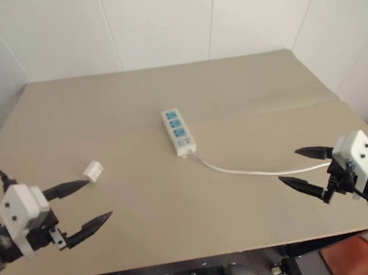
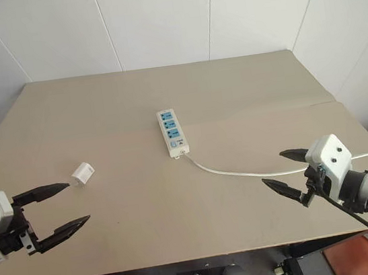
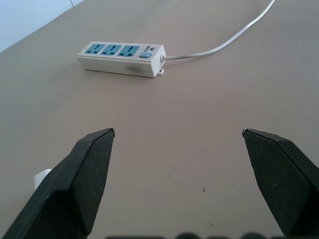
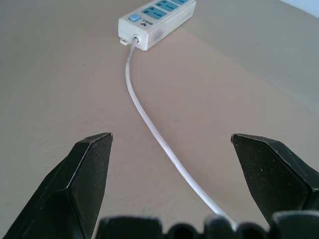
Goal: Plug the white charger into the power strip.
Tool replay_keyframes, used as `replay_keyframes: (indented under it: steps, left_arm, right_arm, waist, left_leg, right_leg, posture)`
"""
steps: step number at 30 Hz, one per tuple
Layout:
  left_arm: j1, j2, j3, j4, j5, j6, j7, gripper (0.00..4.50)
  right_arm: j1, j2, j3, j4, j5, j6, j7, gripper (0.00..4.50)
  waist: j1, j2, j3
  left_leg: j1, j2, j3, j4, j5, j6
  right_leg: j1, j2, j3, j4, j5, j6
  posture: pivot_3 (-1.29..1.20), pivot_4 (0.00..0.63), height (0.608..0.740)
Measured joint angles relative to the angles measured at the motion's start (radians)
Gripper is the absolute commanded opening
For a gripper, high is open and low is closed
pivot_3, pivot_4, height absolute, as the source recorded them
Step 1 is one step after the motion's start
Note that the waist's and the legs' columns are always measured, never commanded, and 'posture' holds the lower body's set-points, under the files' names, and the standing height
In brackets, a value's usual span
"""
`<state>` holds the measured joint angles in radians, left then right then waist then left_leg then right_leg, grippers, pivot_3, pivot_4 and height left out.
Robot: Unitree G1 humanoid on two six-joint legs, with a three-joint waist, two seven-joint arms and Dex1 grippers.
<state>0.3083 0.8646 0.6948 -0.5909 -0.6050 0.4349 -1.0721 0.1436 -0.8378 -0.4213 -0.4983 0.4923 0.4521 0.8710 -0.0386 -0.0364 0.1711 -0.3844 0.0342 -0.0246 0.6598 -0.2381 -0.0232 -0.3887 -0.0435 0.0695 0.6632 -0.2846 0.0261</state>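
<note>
Evidently nothing had been picked up yet. I had both arms parked low over the near edge of the bench (image 1: 244, 75), one at each side, so the middle stayed open to the head camera.

My left hand (image 1: 84, 206) hung with its fingers spread wide and empty. The charger (image 1: 93, 170) lay on the bench on the left, just beyond the tip of that hand's far finger, and I could not tell whether the two touched. In the left wrist view only a white corner of it (image 3: 42, 177) peeked out beside one finger, so it sat outside the gap, not between the fingers. I judged that hand to be the one for the pick-up, being so much nearer.

The strip (image 1: 178, 132) lay flat in the middle of the bench, well apart from the charger, its blue sockets facing up and its switch end toward me. That suited a push from above. Its cord (image 1: 243, 170) left the near end and curved off to the right, passing close by my right hand (image 1: 301, 168).

That hand also stood wide open, holding nothing, pointed along the cord toward the strip. I judged it well placed to steady the strip, since a light strip could slide under a push.
</note>
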Motion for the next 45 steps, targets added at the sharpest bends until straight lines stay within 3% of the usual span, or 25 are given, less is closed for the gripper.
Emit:
replay_keyframes:
  steps: [11, 15, 19, 22, 29, 38, 45]
  left_arm:
    - [0.0, 0.0, 0.0, 0.014, 0.0, -0.003, -0.009, 4.5]
    - [-0.029, 0.0, -0.008, 0.015, -0.008, -0.004, -0.004, 4.5]
    - [-0.08, 0.0, -0.066, 0.016, -0.015, -0.006, 0.01, 4.5]
    - [-0.09, 0.001, -0.082, 0.02, -0.014, -0.007, 0.014, 4.5]
    - [-0.111, 0.003, -0.107, 0.024, -0.011, -0.011, 0.023, 4.5]
    - [-0.106, 0.003, -0.113, 0.023, -0.008, -0.014, 0.038, 4.5]
    - [-0.09, 0.002, -0.112, 0.016, -0.007, -0.015, 0.043, 4.5]
  right_arm:
    - [-0.009, -0.001, 0.009, -0.001, -0.001, 0.0, 0.001, 4.49]
    - [-0.077, 0.013, 0.087, 0.012, -0.012, 0.0, -0.008, 4.49]
    - [-0.298, 0.202, 0.35, 0.091, -0.13, 0.01, -0.148, 4.49]
    - [-0.422, 0.335, 0.473, 0.199, -0.214, 0.043, -0.255, 4.49]
    - [-0.677, 0.61, 0.609, 0.479, -0.358, 0.047, -0.464, 4.49]
    - [-0.808, 0.732, 0.606, 0.771, -0.455, -0.05, -0.598, 4.49]
    - [-0.75, 0.701, 0.625, 0.706, -0.467, -0.044, -0.52, 4.49]
  waist:
    - [0.0, 0.0, 0.0]
    - [-0.002, 0.0, 0.0]
    - [-0.013, 0.0, 0.0]
    - [-0.009, 0.001, 0.0]
    - [-0.004, 0.001, 0.0]
    - [-0.01, 0.001, 0.0]
    - [-0.009, 0.001, 0.0]
  left_leg:
    - [0.0, 0.0, 0.0, 0.0, 0.0, 0.0]
    - [0.001, 0.0, 0.0, 0.0, 0.0, 0.0]
    - [0.001, 0.001, 0.0, 0.0, 0.0, 0.0]
    - [-0.002, 0.0, 0.0, 0.0, 0.0, 0.0]
    - [-0.013, 0.0, -0.002, -0.001, 0.0, 0.0]
    - [-0.014, 0.0, -0.002, -0.001, 0.0, -0.001]
    - [-0.014, 0.0, -0.002, -0.001, 0.0, 0.0]
  right_leg:
    - [0.0, 0.0, 0.0, 0.0, 0.0, 0.0]
    - [0.0, 0.0, 0.0, 0.0, 0.0, 0.0]
    - [-0.001, 0.002, 0.001, 0.001, 0.001, -0.001]
    - [-0.004, 0.001, 0.001, 0.001, 0.001, -0.001]
    - [-0.017, 0.0, 0.0, 0.003, 0.001, -0.002]
    - [-0.018, -0.001, -0.001, 0.004, 0.002, -0.002]
    - [-0.018, -0.001, -0.001, 0.003, 0.002, -0.002]
  posture:
    - [0.0, 0.15, 0.74]
    - [0.0, 0.15, 0.74]
    - [0.0, 0.15, 0.74]
    - [0.0, 0.15, 0.74]
    - [0.0, 0.15, 0.74]
    - [0.0, 0.15, 0.74]
    - [0.0, 0.15, 0.74]
